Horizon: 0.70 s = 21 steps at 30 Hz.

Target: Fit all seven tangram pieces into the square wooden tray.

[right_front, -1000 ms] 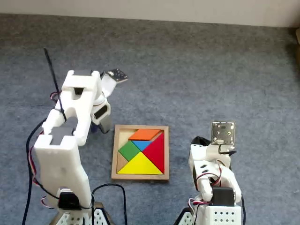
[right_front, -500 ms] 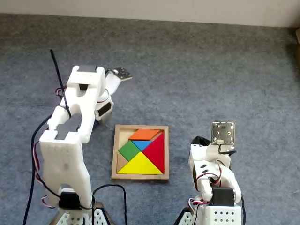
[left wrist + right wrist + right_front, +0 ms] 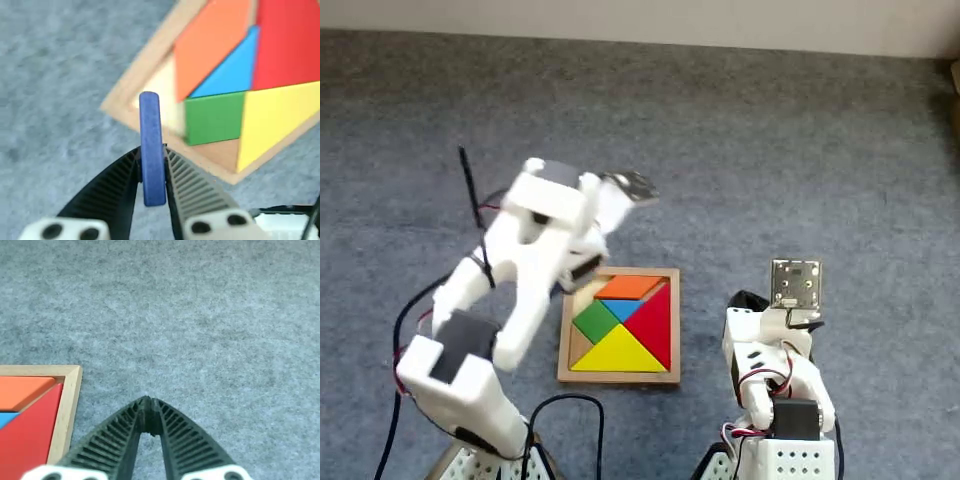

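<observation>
Left gripper (image 3: 151, 155) clamped on dark blue piece (image 3: 150, 120), held on edge, apparently over tray (image 3: 131, 80) corner gap. Right gripper (image 3: 149, 412) closed, empty, beside tray. Risk: piece comes down misaligned, catches rim or green piece (image 3: 212, 117), sits tilted.

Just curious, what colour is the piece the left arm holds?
The piece is dark blue; left wrist view shows it best.

The gripper (image 3: 148, 405) is pinched shut, its two fingers touching at the tips. It hangs over grey carpet (image 3: 225, 315). Near it, but not touching, is a corner of the wooden tray (image 3: 67, 405). In the tray lie an orange piece (image 3: 22, 389), a red piece (image 3: 27, 440) and a bit of a blue piece (image 3: 4, 417).
</observation>
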{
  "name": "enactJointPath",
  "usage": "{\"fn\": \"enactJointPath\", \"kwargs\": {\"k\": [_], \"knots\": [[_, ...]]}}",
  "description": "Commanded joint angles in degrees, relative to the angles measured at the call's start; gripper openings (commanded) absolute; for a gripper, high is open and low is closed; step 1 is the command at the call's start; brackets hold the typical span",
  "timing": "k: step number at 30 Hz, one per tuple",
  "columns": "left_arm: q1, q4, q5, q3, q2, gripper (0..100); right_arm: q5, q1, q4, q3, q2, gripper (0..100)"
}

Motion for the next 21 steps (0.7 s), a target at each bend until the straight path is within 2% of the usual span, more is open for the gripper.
{"fn": "enactJointPath", "kwargs": {"k": [1, 9, 14, 21], "knots": [[7.4, -3.3, 5.3, 2.5, -4.6, 1, -0.3, 1.1, -1.0, 5.4, -0.1, 0.5], [10.0, -9.0, 6.3, 6.2, -4.5, 2, -0.3, 1.1, -1.0, 5.4, -0.1, 0.5], [8.5, -9.7, 6.3, 5.6, -3.2, 16, -0.3, 1.1, -1.0, 5.4, -0.1, 0.5], [4.0, -14.2, 6.1, 5.6, -2.6, 17, -0.3, 1.1, -1.0, 5.4, -0.1, 0.5]]}}
